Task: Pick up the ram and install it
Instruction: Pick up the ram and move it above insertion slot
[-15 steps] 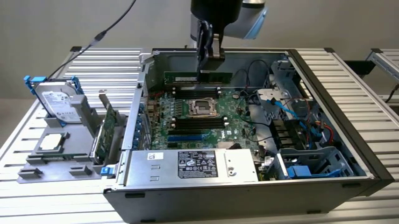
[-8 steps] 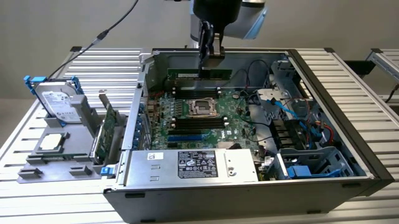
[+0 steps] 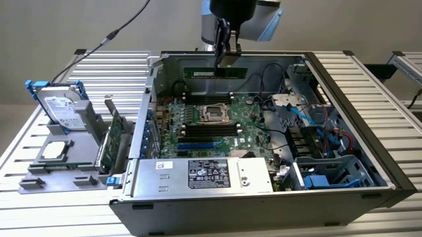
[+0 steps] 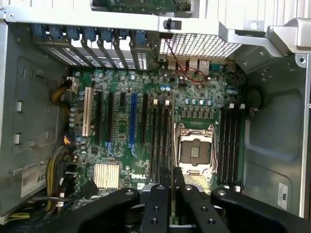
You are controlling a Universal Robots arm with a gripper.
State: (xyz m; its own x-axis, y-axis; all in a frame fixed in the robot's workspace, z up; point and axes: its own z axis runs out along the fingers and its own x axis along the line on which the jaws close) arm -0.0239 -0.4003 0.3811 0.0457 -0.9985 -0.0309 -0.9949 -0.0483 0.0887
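We see the gripper (image 3: 228,63) above the middle part of the open computer case (image 3: 359,123), and its jaws are clamped on the ram (image 3: 197,72). The ram is a narrow green stick with its long side level. It hangs in the air in front of the far wall of the case, and the grip is a little towards its end on the exterior view's right. It is over the near group of black memory slots (image 3: 201,94) and is not seated in any of them; how high it is above them we cannot tell.

Under it lies the green motherboard (image 3: 247,123), with the CPU socket (image 3: 215,112) between the far slots and a near group of slots (image 3: 209,130). At the near side of the case sits the power supply (image 3: 250,173) with a dark label, and blue cables (image 3: 300,116) run at the exterior view's right.

In the wrist view the two black fingers (image 4: 158,204) stand close together, and below them we see the motherboard (image 4: 146,80), the CPU socket (image 4: 194,150) and memory slots (image 4: 160,136) on both sides of it.

Outside the case, at the exterior view's left, a grey holder (image 3: 66,168) on the slatted table (image 3: 99,64) bears a hard drive (image 3: 63,108) that stands upright and an expansion card (image 3: 115,133) that stands on its edge
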